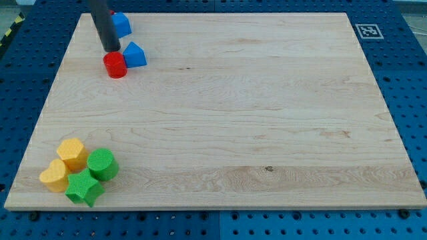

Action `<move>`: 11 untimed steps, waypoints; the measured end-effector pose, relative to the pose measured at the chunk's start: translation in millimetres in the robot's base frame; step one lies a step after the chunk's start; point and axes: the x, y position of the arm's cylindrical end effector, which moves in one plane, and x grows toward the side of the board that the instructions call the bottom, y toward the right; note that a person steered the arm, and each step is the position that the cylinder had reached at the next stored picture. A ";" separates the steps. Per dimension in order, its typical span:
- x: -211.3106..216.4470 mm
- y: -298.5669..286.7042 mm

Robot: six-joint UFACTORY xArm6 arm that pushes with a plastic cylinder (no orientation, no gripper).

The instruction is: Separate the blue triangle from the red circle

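The blue triangle sits near the board's top left, touching the red circle just below and to its left. My tip stands right above the red circle and just left of the blue triangle, close to both. The dark rod rises from the tip out of the view's top edge.
Another blue block lies just behind the rod at the top left, partly hidden by it. At the bottom left corner two yellow blocks, a green cylinder and a green star cluster together. The blue table has a marker tag just off the wooden board's top right.
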 end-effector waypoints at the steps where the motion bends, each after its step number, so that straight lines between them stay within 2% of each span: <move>1: 12.1 13.1; 3: 30.7 75.5; 6: 85.6 95.1; 7: 91.1 114.8; 8: 68.9 114.4; 11: 49.5 92.1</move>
